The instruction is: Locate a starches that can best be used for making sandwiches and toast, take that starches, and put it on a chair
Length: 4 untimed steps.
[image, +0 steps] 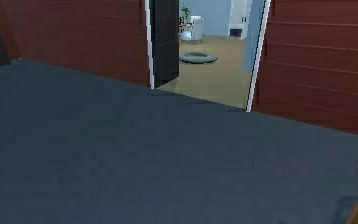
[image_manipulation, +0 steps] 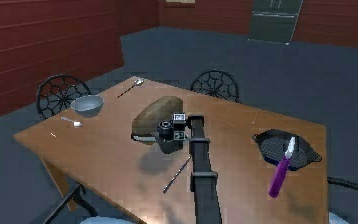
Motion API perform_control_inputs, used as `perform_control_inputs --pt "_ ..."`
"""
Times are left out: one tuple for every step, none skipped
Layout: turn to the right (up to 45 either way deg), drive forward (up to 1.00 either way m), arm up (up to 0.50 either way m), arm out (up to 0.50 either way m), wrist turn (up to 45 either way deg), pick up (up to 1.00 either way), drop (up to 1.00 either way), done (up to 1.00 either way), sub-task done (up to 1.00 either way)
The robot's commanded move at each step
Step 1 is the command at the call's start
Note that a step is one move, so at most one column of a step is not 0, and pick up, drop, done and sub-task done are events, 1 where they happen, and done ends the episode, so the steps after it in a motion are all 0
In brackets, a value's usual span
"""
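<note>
A brown loaf of bread [image_manipulation: 157, 114] lies near the middle of the wooden table [image_manipulation: 107, 150] in the arm side view. The dark arm [image_manipulation: 202, 170] rises from the bottom edge and ends right at the loaf's near side. The gripper [image_manipulation: 163, 134] sits against the loaf there, and I cannot tell whether it holds anything. Black wire-backed chairs stand around the table: one at the left [image_manipulation: 61, 94] and one on the far side [image_manipulation: 215, 84].
On the table lie a grey bowl [image_manipulation: 87, 103], a spoon [image_manipulation: 132, 87], a knife [image_manipulation: 175, 176] and a dark pan [image_manipulation: 287, 150] with a purple-handled knife [image_manipulation: 280, 172]. The forward view has dark floor [image: 137, 140], red walls and a doorway [image: 209, 50].
</note>
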Motion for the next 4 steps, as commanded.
perform_control_inputs --pt "0.0 0.00 0.18 0.00 0.0 0.00 0.00 0.00 0.00" --pt "0.0 0.00 0.00 0.00 -45.0 0.00 0.00 0.00 0.00" --pt "0.0 0.00 0.00 0.00 -45.0 0.00 0.00 0.00 0.00" --pt "0.0 0.00 0.00 0.00 -12.0 0.00 0.00 0.00 0.00"
